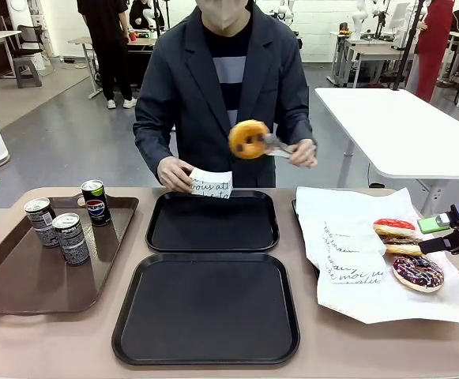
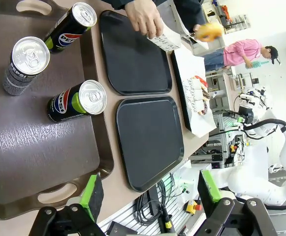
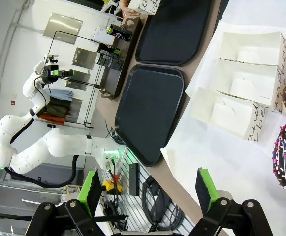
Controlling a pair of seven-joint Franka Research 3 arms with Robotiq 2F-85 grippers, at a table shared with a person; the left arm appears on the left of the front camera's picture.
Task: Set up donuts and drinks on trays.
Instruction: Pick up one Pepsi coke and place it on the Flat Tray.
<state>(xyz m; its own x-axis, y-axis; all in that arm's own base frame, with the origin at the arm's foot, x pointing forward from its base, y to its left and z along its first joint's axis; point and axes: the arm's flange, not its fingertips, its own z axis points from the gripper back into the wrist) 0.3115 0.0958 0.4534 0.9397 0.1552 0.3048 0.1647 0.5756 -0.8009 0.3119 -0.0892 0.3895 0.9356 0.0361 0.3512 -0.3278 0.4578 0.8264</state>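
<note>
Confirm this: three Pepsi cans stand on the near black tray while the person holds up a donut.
Wrong tray: the three Pepsi cans stand on the brown tray, as the front view shows, not the near black tray. The person does hold up a donut.

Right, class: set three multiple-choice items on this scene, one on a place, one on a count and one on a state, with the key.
1. Where do the slim dark Pepsi cans stand?
A) on the brown rectangular plastic tray
B) on the floor
C) on a shelf

2. How many of these cans are there?
A) two
B) three
C) five

3. How is the left gripper?
A) shut on a can
B) open
C) shut, holding nothing

Key:
1 A: all of them stand on the brown tray at the robot's left.
2 B: three silver tops show in the left wrist view.
3 B: its jaws stand wide apart with nothing between them.
</note>
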